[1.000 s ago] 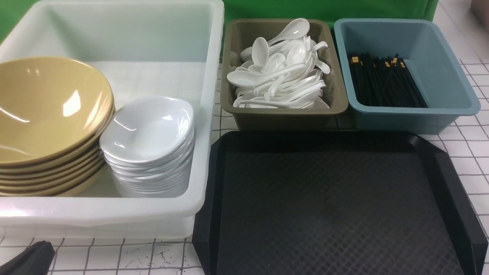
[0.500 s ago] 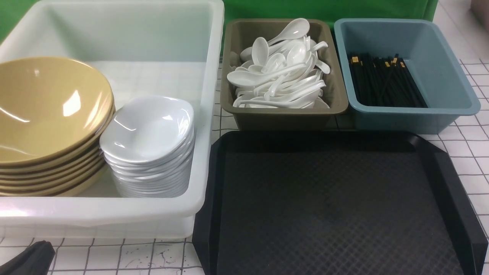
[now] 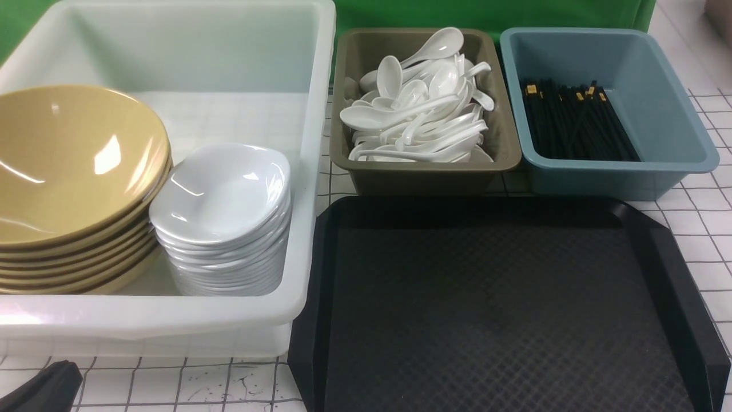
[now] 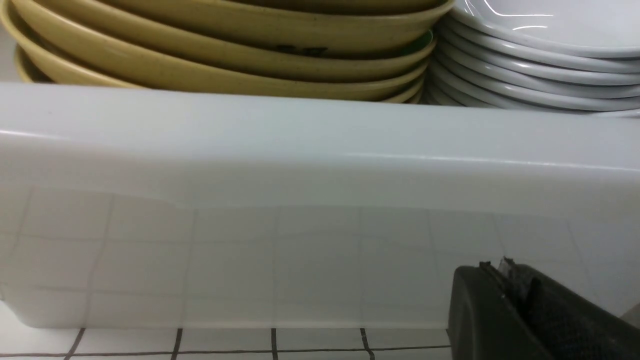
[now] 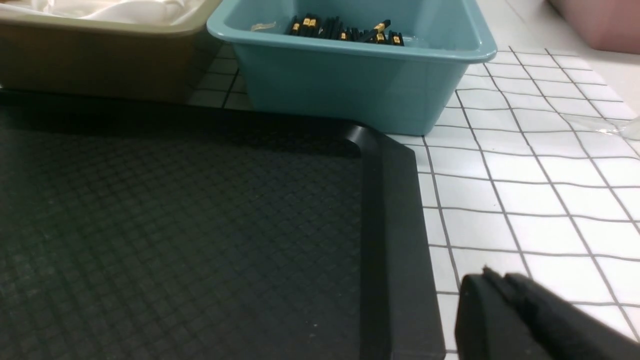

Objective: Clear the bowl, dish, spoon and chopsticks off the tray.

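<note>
The black tray (image 3: 675, 274) lies at the front right with nothing on its textured floor; its corner rim (image 5: 395, 225) shows in the right wrist view. Mustard-yellow bowls (image 3: 68, 166) are stacked in the white tub (image 3: 171, 320), beside a stack of white dishes (image 3: 223, 194). White spoons (image 3: 417, 109) fill the olive bin (image 3: 423, 177). Black chopsticks (image 3: 575, 123) lie in the blue bin (image 3: 606, 174). My left gripper (image 3: 43, 389) is shut and empty, low in front of the tub's near wall (image 4: 300, 165). My right gripper (image 5: 492, 277) is shut and empty, just right of the tray's rim.
The tub, the olive bin (image 5: 95, 60) and the blue bin (image 5: 350, 85) line the far side of the white gridded tabletop (image 5: 525, 175). A green backdrop (image 3: 492, 14) rises behind them. The bowl stack (image 4: 225, 55) and dish stack (image 4: 540, 55) stand above the tub's rim.
</note>
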Controlling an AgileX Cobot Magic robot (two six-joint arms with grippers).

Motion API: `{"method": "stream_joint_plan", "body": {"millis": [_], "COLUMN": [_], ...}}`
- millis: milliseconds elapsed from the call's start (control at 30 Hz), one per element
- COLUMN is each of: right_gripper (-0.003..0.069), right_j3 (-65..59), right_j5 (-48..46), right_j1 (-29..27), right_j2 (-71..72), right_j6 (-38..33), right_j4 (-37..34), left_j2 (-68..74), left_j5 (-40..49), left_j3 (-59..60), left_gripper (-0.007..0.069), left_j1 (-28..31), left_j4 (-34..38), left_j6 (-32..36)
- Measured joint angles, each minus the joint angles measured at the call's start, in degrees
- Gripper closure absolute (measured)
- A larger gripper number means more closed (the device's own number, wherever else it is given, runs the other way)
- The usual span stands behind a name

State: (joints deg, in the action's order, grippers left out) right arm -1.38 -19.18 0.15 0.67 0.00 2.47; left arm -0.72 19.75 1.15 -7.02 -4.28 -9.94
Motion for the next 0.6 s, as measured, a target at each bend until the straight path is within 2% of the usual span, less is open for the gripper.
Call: {"method": "stream_joint_plan", "body": {"millis": [600], "right_gripper": [0.056], "right_j3": [0.0], "right_j5": [0.0], "right_j1": [0.0], "right_j2": [0.0], "right_j6": [0.0], "right_j4": [0.0], "left_j2": [0.0], "left_j5": [-0.3], "left_j3": [0.07], "left_gripper": [0.0636], "left_j1": [0.0], "left_j4": [0.01], "left_j6": [0.17]}}
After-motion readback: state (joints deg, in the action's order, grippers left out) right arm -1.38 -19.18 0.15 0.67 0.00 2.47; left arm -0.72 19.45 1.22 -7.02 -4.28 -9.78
